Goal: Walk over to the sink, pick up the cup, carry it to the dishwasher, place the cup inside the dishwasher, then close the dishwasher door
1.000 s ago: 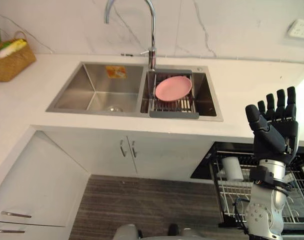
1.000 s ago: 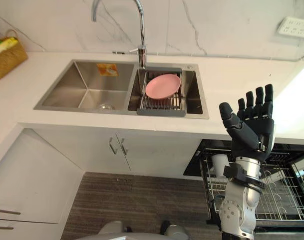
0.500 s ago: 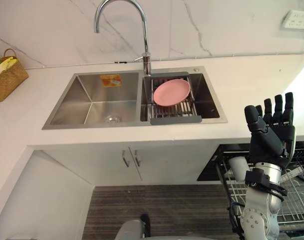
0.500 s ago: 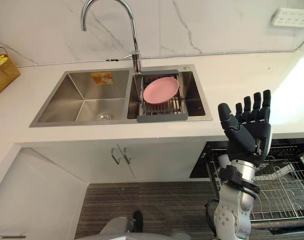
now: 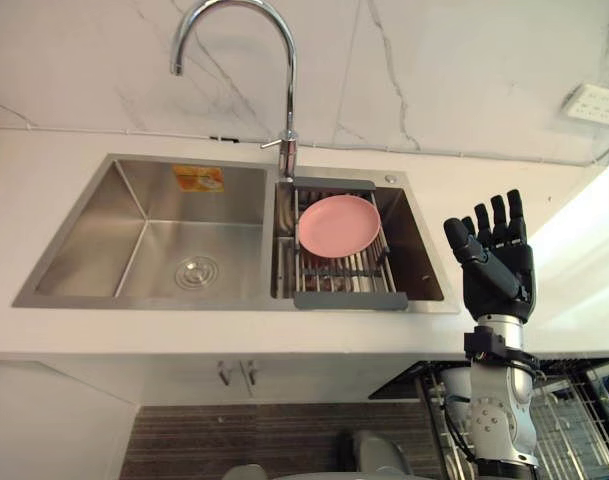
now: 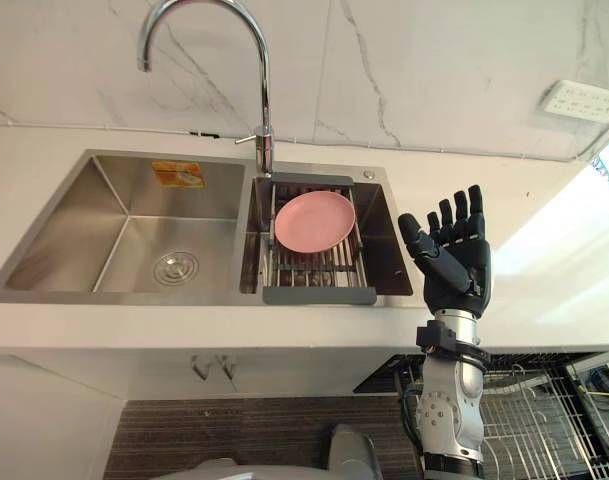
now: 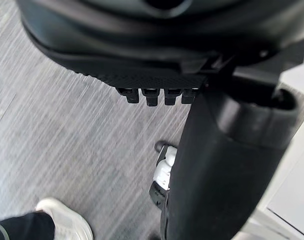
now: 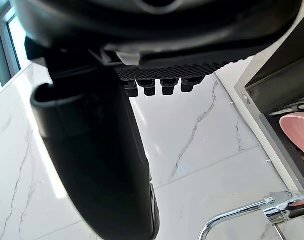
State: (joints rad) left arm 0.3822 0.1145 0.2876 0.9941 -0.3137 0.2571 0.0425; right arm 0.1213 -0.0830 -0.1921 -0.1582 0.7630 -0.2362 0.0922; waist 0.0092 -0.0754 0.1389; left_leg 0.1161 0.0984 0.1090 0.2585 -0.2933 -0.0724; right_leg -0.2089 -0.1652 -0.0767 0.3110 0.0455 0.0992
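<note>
So the robot's at the sink (image 5: 134, 250), which sits in the middle of the white table (image 5: 44, 160) under a tall curved faucet (image 5: 289, 120). The left basin has an orange sticker (image 5: 198, 178) on its back wall and a round drain (image 5: 195, 271). In the right basin a pink plate (image 5: 339, 225) lies on a grey drying rack (image 5: 344, 298).

The right hand (image 5: 494, 265) is held up by the table's front edge, just right of the sink. Its fingers (image 5: 499, 215) are straight and spread, holding nothing. The left hand (image 7: 156, 50) hangs over the grey wood floor (image 7: 67, 140), also relaxed and empty, with a person's white shoe (image 7: 64, 220) nearby.

Below the table's front right edge, the dishwasher's wire rack (image 6: 524, 410) is pulled out. Honestly can't tell where the cup is. There's a wall outlet (image 5: 594, 103) above the table's far right corner.
</note>
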